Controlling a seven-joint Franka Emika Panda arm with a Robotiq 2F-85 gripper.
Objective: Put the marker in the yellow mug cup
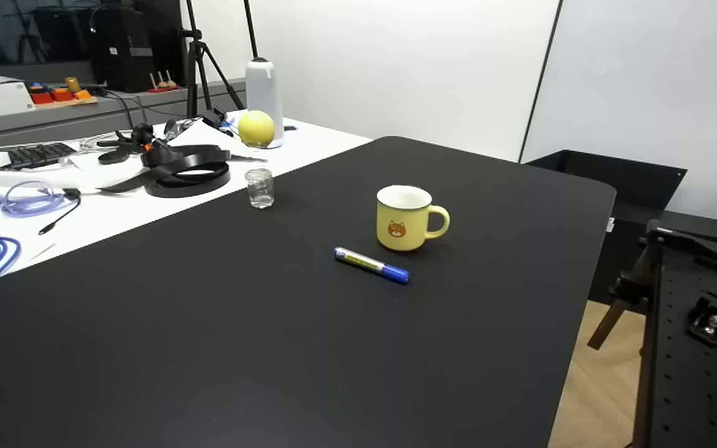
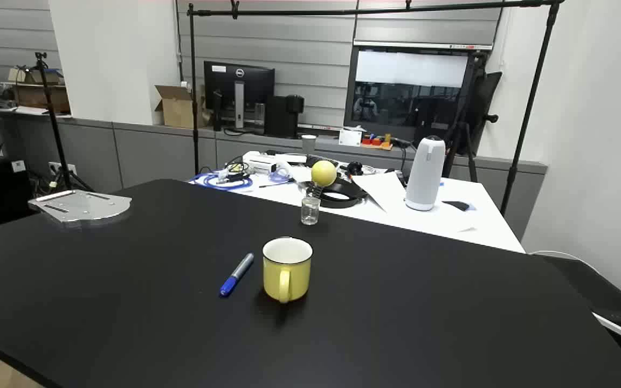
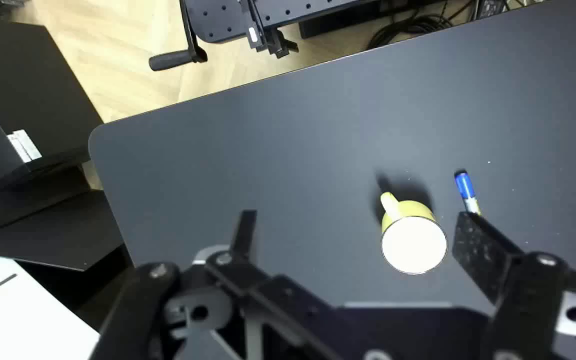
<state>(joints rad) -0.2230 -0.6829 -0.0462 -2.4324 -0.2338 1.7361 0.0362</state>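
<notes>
The yellow mug cup (image 1: pixel 396 224) stands upright on the black table, beside the marker (image 1: pixel 371 264). The marker lies flat, a short gap away from the mug, in both exterior views. In an exterior view the mug (image 2: pixel 287 277) has its handle toward the camera, with the marker (image 2: pixel 236 275) left of it. In the wrist view the mug (image 3: pixel 413 237) shows its white inside between the spread fingers of my gripper (image 3: pixel 357 225), which is open and empty, above the table. The marker's blue cap (image 3: pixel 465 186) shows past the right finger, which hides the rest. The gripper is outside both exterior views.
A small clear glass (image 1: pixel 261 188) stands near the far edge of the black table (image 1: pixel 209 348). Behind it a white table holds cables, a black strap, a yellow ball (image 1: pixel 256 129) and a tall white device (image 1: pixel 264 93). A silver plate (image 2: pixel 84 206) lies on the black table.
</notes>
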